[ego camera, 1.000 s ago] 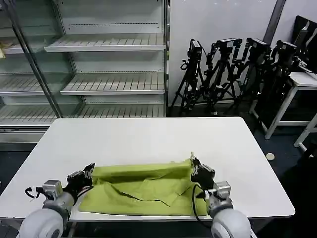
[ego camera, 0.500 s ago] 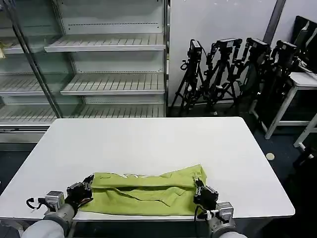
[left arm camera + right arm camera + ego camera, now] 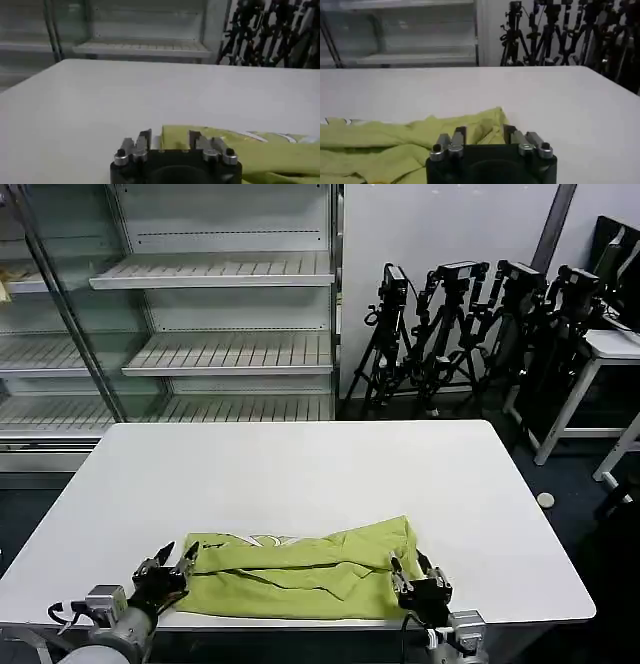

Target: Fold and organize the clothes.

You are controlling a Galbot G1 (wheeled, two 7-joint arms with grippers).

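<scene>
At the near edge of the white tabletop, the left gripper and the right gripper sit at either end of the lime T-shirt, fingers spread apart and holding nothing. The shirt lies folded into a long band, white lettering showing along its far edge. Behind stand empty shelves and tripods.

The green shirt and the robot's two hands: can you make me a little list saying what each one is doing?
shirt: lime T-shirt, folded into a long strip near the front edge of the white table; a bit of white print shows
left gripper: open, at the shirt's left end
right gripper: open, at the shirt's right end
holding: neither grips the cloth
</scene>
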